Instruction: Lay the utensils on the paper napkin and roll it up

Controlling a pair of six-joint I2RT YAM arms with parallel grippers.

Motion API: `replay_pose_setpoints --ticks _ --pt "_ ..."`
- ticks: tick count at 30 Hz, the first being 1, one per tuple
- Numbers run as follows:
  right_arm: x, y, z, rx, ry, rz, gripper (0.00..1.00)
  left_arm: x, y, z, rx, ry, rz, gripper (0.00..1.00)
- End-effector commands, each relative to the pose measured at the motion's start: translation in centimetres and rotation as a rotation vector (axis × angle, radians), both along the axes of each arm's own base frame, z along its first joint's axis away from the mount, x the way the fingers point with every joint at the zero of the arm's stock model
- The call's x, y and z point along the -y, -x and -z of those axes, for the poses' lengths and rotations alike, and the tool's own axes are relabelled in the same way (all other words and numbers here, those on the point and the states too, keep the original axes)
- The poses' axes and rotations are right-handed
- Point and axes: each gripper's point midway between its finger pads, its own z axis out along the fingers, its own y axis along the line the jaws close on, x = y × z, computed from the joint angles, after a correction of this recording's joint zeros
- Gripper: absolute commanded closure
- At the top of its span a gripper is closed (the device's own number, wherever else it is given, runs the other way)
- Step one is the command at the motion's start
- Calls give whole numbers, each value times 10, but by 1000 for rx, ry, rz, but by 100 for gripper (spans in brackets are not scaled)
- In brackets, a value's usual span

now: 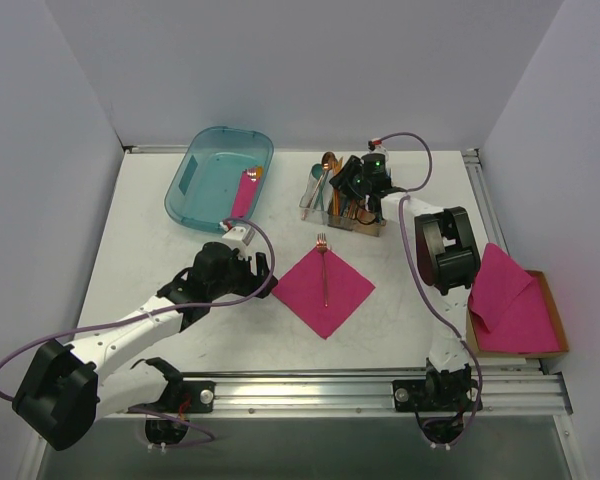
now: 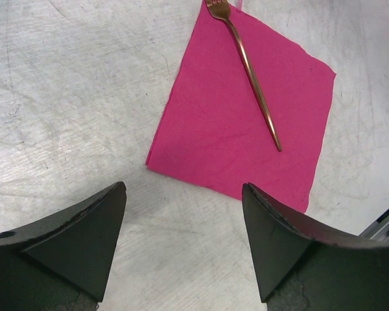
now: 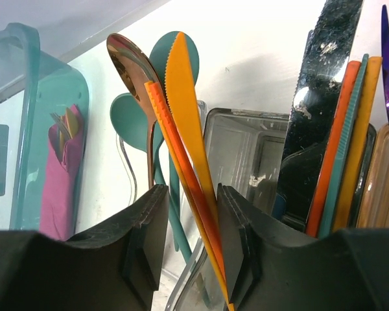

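The paper napkin (image 1: 325, 285) lies flat as a diamond in the middle of the table and also shows in the left wrist view (image 2: 246, 110). One copper fork (image 1: 324, 268) lies along its middle, tines pointing to the far side (image 2: 249, 71). My left gripper (image 1: 258, 264) is open and empty, low over bare table just left of the napkin's left corner (image 2: 185, 188). My right gripper (image 1: 346, 186) is at the cutlery caddy (image 1: 345, 212), jaws part open around orange plastic knives (image 3: 181, 97). A copper spoon (image 3: 133, 65) stands just left of the fingers.
A teal bin (image 1: 195, 190) at the back left holds a rolled pink napkin (image 1: 245, 195). A cardboard box with a stack of pink napkins (image 1: 510, 300) sits at the right edge. The caddy also holds teal spoons (image 3: 133, 123) and a dark knife (image 3: 318, 97).
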Motion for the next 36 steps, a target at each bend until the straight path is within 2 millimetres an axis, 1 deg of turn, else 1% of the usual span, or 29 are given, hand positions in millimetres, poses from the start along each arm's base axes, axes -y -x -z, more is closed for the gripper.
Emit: replay_pose_setpoints --ticks 1,6,9,13,16,24,26,27,28,33,34,36 --pt "2 -6 -29 55 -8 -8 64 2 -7 -12 47 19 1 19" --pt "3 -7 -23 43 12 -14 63 2 -8 -13 50 20 0 19" --pt "2 -7 -18 31 25 -19 65 2 -7 -12 48 20 3 19" --pt "3 -4 -5 -3 49 -17 68 2 -7 -12 48 18 0 19" --pt "3 -4 -1 -11 52 -26 69 2 -7 -12 48 20 1 19" --pt "-4 -3 0 -9 40 -55 69 2 -7 -13 50 20 0 19" --pt "-5 -2 3 -14 33 -64 69 2 -7 -13 51 21 0 19" --pt "-8 -1 3 -12 28 -74 71 1 -7 -13 50 20 0 19" --pt "-8 -1 4 -12 21 -70 75 2 -7 -13 50 20 0 19" --pt "-10 -1 1 -1 1 -81 85 2 -7 -12 48 18 0 19" --pt "-10 -2 -2 10 -2 -79 90 2 -7 -13 48 20 1 19" --pt "-9 -1 -6 17 -7 -76 92 2 -7 -13 50 21 0 19"
